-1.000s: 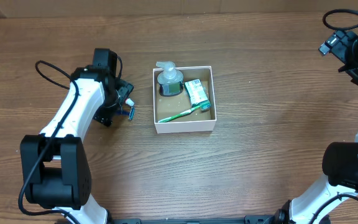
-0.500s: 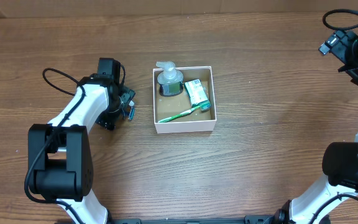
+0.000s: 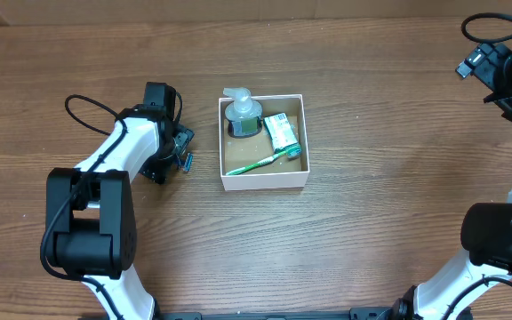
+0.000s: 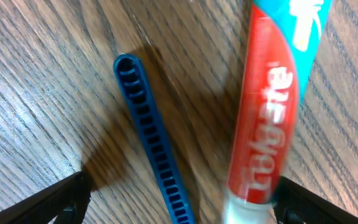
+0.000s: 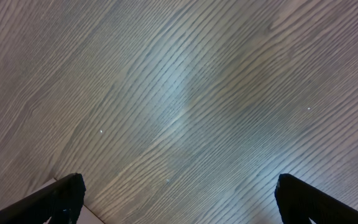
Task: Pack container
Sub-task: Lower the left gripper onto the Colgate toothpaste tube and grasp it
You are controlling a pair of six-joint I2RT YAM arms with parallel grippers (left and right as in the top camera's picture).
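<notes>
Since the earlier overhead frame the left arm [image 3: 118,156] has been lowered a little toward the desk, while the contents of the box have not been disturbed. The left fingers [image 4: 58,200] are seen at the two lower corners of the wrist view, spread wide and closed on nothing. A blue razor [image 4: 151,146] and a toothpaste tube [image 4: 269,118] lie on the desk [image 3: 372,222] between them. That straddling stance is judged to be a line-up for a pick, both items being loose outside the box. The razor's handle is a slim, rigid plastic strip with fine close ridges and a rounded tip. The tube is soft and glossy, red and teal, and blurred toward its white end.

The container [image 3: 263,182] is set at the centre of the overhead frame, just right of the left fingers: thin white walls, brown cardboard floor. Within it a clear pump bottle [image 3: 242,116] stands upright in the upper-left corner, a green-and-white carton [image 3: 281,132] lies beside it, and a green toothbrush [image 3: 260,163] is laid slantwise below. The right fingers [image 5: 64,194] are held apart over bare wood grain at the upper right — parked, it would seem, out of the way.
</notes>
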